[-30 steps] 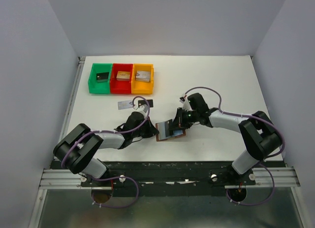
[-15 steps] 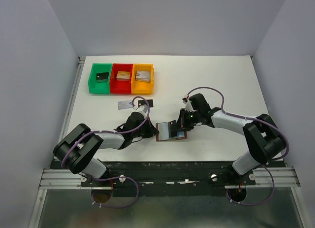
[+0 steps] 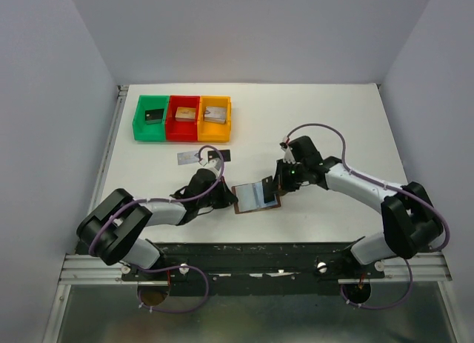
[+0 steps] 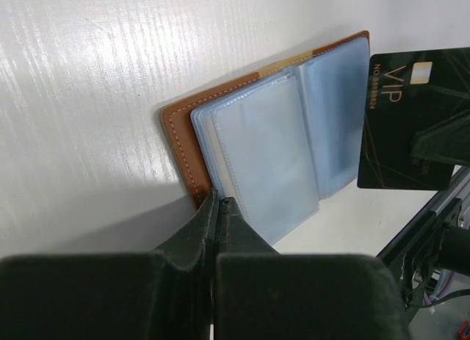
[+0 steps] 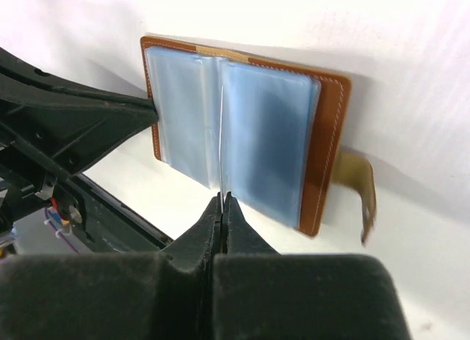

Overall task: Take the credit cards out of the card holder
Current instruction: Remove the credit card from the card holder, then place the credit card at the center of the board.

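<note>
Brown card holder (image 5: 330, 134), pale blue sleeves (image 5: 268, 134); black credit card (image 4: 415, 127), gold lettering.

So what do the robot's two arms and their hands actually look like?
Both the left arm and right arm have glossy white link shells between bulky black joints, with a thin purple cable looping along each. The left hand and right hand are matte black, with two flat fingers tapering to narrow tips.

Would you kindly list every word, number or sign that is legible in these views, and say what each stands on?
"VIP": gold letters on the black rectangular card, beside the open brown leather card holder.
A small gold line beginning "NO", followed by digits, on the same card: too small to read reliably.
No other text is legible in any view.
</note>
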Controlling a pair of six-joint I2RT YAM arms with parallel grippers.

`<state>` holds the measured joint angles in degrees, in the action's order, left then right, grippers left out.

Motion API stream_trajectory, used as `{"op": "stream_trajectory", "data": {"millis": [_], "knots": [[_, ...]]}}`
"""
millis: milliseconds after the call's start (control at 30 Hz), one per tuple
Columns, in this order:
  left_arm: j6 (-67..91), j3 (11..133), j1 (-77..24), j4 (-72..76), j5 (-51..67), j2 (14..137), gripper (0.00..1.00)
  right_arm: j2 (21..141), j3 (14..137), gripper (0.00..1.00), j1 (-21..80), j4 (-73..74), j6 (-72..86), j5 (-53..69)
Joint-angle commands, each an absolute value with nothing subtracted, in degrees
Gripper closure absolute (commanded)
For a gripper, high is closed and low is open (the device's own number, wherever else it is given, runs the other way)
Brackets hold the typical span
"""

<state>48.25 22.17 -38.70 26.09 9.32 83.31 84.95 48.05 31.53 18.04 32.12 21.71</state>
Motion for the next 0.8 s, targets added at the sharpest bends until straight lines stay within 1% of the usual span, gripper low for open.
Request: {"op": "stream_trajectory", "data": {"millis": [0, 67, 100, 167, 200, 233, 300, 400, 500, 533, 600, 733, 767], "knots": [[45.5, 22.9, -38.8, 21.4, 7.3, 80.7, 1.00, 81.2, 50.3, 1.00, 31.1, 23.3, 28.6, 17.0], [45.1, 24.5, -38.8, 20.4, 7.9, 79.4, 1.00, 79.7, 50.7, 1.00, 31.2, 24.2, 27.8, 16.5], [44.6, 25.6, -38.8, 19.9, 8.4, 78.5, 0.95, 78.7, 51.0, 1.00, 31.2, 24.5, 27.3, 16.4], [44.2, 27.8, -38.9, 18.0, 9.3, 76.0, 0.75, 76.8, 51.4, 1.00, 31.2, 24.8, 26.5, 16.7], [43.9, 28.8, -39.1, 16.8, 9.4, 74.7, 0.62, 75.9, 51.6, 1.00, 31.2, 24.8, 26.0, 16.9], [43.7, 30.4, -39.3, 15.5, 9.1, 72.5, 0.52, 74.9, 51.7, 1.00, 31.2, 25.0, 25.6, 17.2], [43.1, 32.2, -39.8, 12.5, 7.9, 68.8, 0.40, 73.0, 51.9, 1.00, 31.2, 24.5, 24.2, 19.1], [41.9, 32.9, -39.7, 10.0, 6.5, 62.6, 0.33, 70.6, 51.5, 1.00, 31.2, 21.6, 21.0, 27.1], [41.1, 29.8, -39.2, 12.0, 6.1, 54.5, 0.25, 69.7, 51.3, 1.00, 31.5, 19.2, 19.2, 41.2], [40.3, 28.0, -38.5, 14.0, 8.8, 51.3, 0.22, 69.5, 51.2, 1.00, 31.7, 18.2, 19.0, 45.0], [39.0, 26.5, -35.6, 17.1, 17.8, 47.3, 0.22, 68.9, 51.0, 1.00, 32.9, 16.8, 18.5, 51.5], [36.0, 29.0, -30.0, 14.5, 38.3, 44.1, 0.22, 68.5, 51.2, 1.00, 35.2, 14.2, 18.9, 59.7], [35.1, 29.5, -29.0, 13.9, 41.3, 43.8, 0.22, 68.6, 51.4, 1.00, 35.6, 14.0, 18.7, 61.0]]}}
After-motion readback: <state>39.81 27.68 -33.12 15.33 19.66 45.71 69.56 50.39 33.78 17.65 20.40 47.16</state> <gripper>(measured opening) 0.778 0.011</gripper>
